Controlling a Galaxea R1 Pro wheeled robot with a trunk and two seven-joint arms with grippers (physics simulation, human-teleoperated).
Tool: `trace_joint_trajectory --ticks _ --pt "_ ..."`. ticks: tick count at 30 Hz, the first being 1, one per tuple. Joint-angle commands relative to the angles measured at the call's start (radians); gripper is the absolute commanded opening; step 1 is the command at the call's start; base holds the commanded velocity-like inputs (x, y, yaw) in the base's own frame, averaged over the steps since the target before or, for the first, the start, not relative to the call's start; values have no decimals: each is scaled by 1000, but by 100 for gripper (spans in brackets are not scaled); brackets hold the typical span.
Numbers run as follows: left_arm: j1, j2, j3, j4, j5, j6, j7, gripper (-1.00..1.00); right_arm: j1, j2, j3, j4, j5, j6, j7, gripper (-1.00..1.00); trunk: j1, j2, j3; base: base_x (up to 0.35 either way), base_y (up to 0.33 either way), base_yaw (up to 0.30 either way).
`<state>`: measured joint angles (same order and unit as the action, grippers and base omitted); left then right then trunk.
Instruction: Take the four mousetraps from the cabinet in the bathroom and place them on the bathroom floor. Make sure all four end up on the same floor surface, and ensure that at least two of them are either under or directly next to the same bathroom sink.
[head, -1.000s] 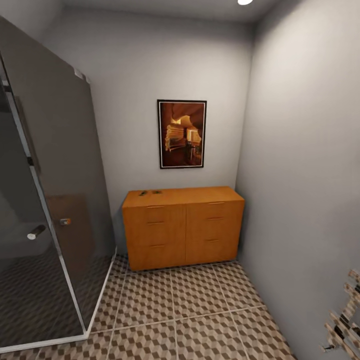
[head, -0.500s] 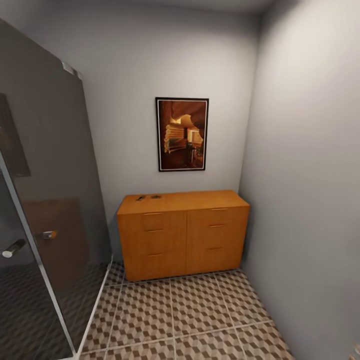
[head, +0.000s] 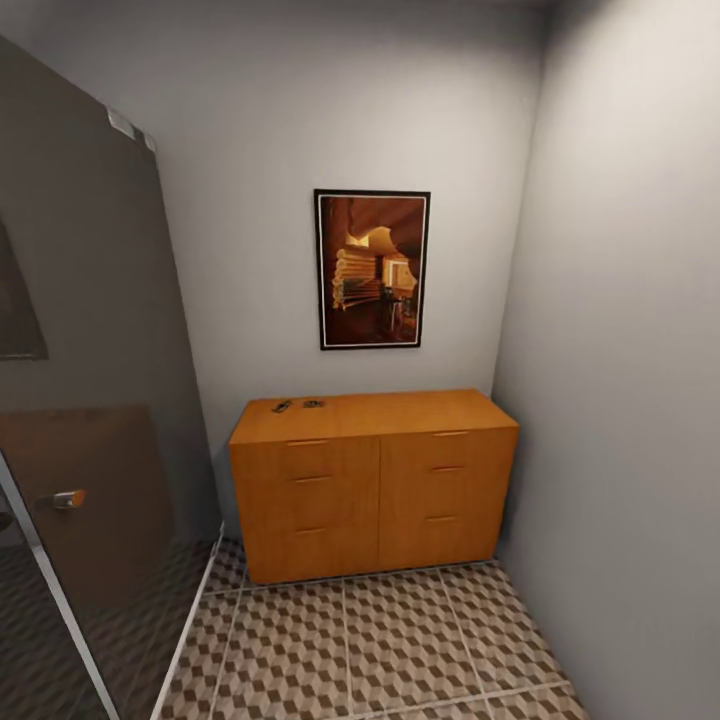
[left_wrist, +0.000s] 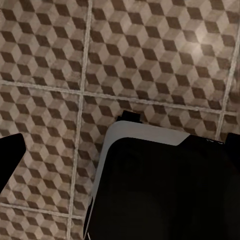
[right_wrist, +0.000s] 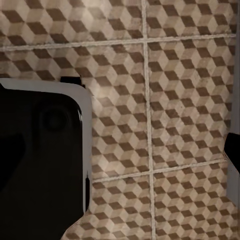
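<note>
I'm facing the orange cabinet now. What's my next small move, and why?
Probably keep rolling forward toward the cabinet. Small dark items, likely the mousetraps, lie on its top near the left rear corner. A stretch of bathroom floor separates you from it, so nothing looks within arm's reach.

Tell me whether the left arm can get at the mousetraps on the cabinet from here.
Probably not yet. The mousetraps lie at the far left of the cabinet top, across a stretch of bathroom floor. Nothing blocks the way; the left wrist view faces floor tiles beside the robot's body.
</note>
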<state>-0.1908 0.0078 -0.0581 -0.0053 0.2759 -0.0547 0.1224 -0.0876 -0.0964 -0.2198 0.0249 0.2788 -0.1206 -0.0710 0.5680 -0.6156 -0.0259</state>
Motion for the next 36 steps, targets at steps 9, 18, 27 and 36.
trace_joint_trajectory --ticks 9,18,27,36 --pt "-1 0 -6 1 7 -3 2 100 -1 0 -6 3 14 -5 -3 100 1 -1 -2 321 0 42" --pt "-1 0 -6 1 7 -2 2 100 -1 0 -6 3 15 -5 -3 100 1 -1 -2 319 0 7" --pt "-1 0 -6 1 7 -3 2 100 -1 0 -7 3 16 -5 -3 100 1 -1 -2 308 0 1" --pt "-1 0 -6 1 7 -5 2 100 -1 0 -7 3 16 -5 -3 100 1 -1 -2 108 0 0"
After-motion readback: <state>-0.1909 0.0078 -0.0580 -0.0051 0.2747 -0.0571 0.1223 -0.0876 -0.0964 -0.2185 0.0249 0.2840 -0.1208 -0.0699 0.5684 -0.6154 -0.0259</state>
